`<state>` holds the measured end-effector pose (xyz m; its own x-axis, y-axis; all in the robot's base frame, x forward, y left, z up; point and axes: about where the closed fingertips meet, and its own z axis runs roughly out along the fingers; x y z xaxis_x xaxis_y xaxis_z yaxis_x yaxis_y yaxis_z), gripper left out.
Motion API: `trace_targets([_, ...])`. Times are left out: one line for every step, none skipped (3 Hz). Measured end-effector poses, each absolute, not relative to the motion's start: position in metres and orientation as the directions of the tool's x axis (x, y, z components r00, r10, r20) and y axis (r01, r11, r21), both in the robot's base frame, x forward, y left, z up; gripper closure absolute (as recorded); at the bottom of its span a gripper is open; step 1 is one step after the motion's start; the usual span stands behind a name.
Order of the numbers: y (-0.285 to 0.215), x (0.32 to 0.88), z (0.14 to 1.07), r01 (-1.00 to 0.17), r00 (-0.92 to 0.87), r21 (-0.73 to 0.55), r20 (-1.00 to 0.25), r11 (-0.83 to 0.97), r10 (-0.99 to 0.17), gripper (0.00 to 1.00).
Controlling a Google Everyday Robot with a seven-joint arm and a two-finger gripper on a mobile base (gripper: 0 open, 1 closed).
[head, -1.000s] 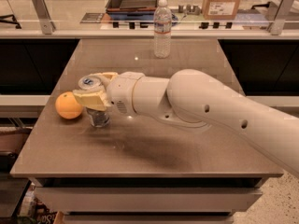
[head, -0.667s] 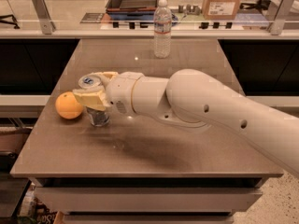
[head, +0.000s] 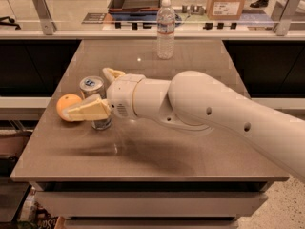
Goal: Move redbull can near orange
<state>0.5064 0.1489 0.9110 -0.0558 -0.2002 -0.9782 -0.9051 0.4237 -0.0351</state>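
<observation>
— Now, checking the gripper (head: 85, 92): hovering low over the left part of the table (head: 143, 166), straddling the redbull can (head: 92, 87) with both fingers spread, seemingly gripping nothing.

— And locating the can: standing upright between those fingers, sitting just beside the orange (head: 66, 105), possibly touching it. Hard telling, with the near finger (head: 90, 110) crossing in front.

— So probably finishing the placement rather than carrying anything.

— Agreeing. Judging the step in hand as letting go and backing away cleanly.

— Meaning keeping the fingers wide while retreating, pulling straight back along the arm's line, not sweeping sideways.

— Yes, and minding that near finger: lying close to both can and orange, risking a nudge, rolling the fruit toward the left edge or tipping the slim can.

— Lifting a little first, then, before pulling away?

— Probably helping, clearing the can's rim. Also staying well away from the water bottle (head: 165, 28) standing at the far end.
</observation>
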Motion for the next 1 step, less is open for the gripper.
trace_targets([0.149,0.5063,0.911,-0.905,-0.056,-0.035,-0.978,0.424,-0.2,0.0])
